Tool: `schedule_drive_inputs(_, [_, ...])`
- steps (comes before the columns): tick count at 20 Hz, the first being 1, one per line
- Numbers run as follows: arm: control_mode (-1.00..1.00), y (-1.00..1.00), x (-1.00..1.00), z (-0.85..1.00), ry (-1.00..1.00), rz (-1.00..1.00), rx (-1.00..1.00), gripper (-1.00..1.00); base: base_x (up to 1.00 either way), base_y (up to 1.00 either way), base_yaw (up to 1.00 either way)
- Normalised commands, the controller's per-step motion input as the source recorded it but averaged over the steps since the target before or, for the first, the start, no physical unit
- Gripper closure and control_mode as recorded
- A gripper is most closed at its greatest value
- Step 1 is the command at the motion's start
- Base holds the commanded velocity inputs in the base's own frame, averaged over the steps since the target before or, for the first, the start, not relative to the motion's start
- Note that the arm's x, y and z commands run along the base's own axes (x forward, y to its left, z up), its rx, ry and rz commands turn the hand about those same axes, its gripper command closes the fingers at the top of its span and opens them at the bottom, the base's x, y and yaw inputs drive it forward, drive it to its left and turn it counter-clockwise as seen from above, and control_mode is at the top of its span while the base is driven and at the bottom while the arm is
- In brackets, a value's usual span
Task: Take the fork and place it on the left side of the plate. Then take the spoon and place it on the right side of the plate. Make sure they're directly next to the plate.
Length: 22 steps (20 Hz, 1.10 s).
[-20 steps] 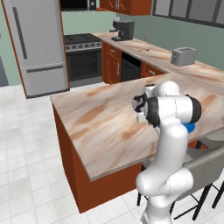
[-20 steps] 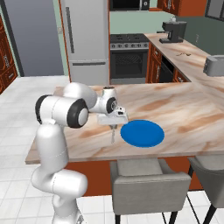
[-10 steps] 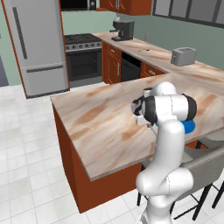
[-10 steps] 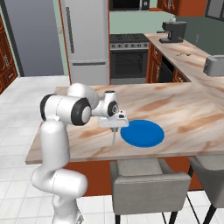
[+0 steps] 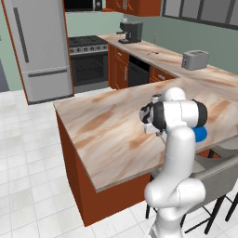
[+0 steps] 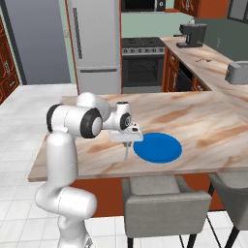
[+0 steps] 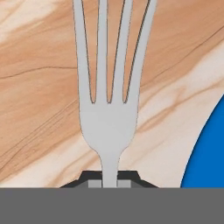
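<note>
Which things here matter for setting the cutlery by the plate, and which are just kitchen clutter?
Job:
- fork, pinched in the shut end effector, hanging over the counter
- plate, blue, just beside the fork

Not part of it:
- toaster
- coffee machine
- stove
- fridge
- chairs

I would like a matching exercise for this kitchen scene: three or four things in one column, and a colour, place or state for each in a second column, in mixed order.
Things:
1. fork
2. plate
3. gripper
4. toaster

Descriptions:
A. plain blue, lying flat on the marble island
B. shut on a thin handle
C. standing on the far counter by the wall
D. silver-grey, held level over the counter just left of the plate

Pairs: 1-D, 2-A, 3-B, 4-C
</note>
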Motion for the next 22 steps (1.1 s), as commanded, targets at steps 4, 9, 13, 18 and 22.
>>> schedule_drive_inputs(4, [-1.00, -0.02, 0.12, -0.07, 0.00, 0.00, 0.00, 1.00, 0.00, 0.00, 0.00])
schedule_drive_inputs(9, [-1.00, -0.01, 0.04, -0.05, 0.00, 0.01, 0.00, -1.00, 0.00, 0.00, 0.00])
schedule_drive_inputs(13, [-1.00, -0.07, 0.00, 0.01, 0.00, 0.01, 0.00, -1.00, 0.00, 0.00, 0.00])
schedule_drive_inputs(18, [-1.00, 0.00, 0.00, 0.16, 0.01, 0.07, -0.05, -1.00, 0.00, 0.00, 0.00])
schedule_drive_inputs(22, [-1.00, 0.12, -0.01, 0.28, 0.00, 0.07, -0.04, -1.00, 0.00, 0.00, 0.00])
